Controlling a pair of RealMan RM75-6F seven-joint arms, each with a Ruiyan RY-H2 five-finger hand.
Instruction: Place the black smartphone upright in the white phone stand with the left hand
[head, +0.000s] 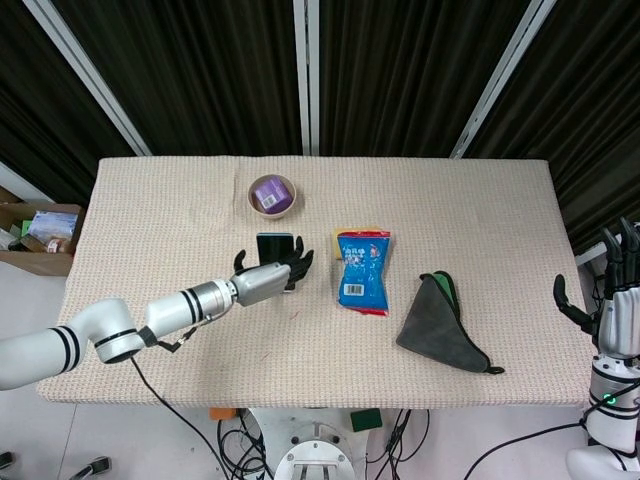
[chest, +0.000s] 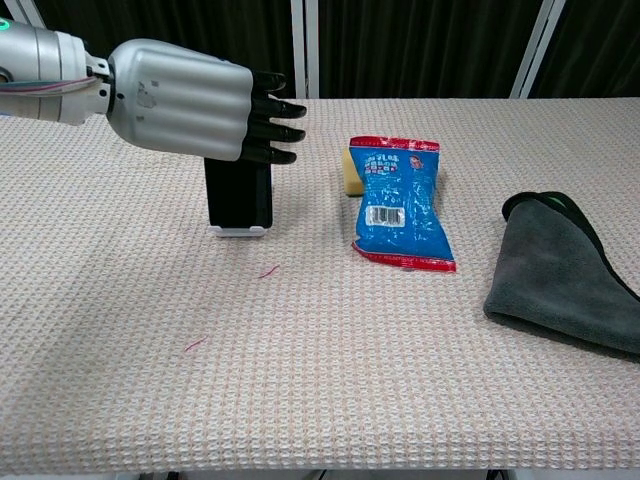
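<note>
Woven tablecloth, black smartphone upright in white phone stand, left hand spread, empty

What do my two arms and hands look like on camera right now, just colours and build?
The left hand has a smooth silver shell and black fingers. Its arm is white with black bands, silver near the wrist, with a black cable underneath. The right hand has black fingers, a pale body and a green light below.

Black smartphone standing upright in the white phone stand, dark screen facing the chest camera, on the woven counter left of centre; upper edge hidden.
</note>
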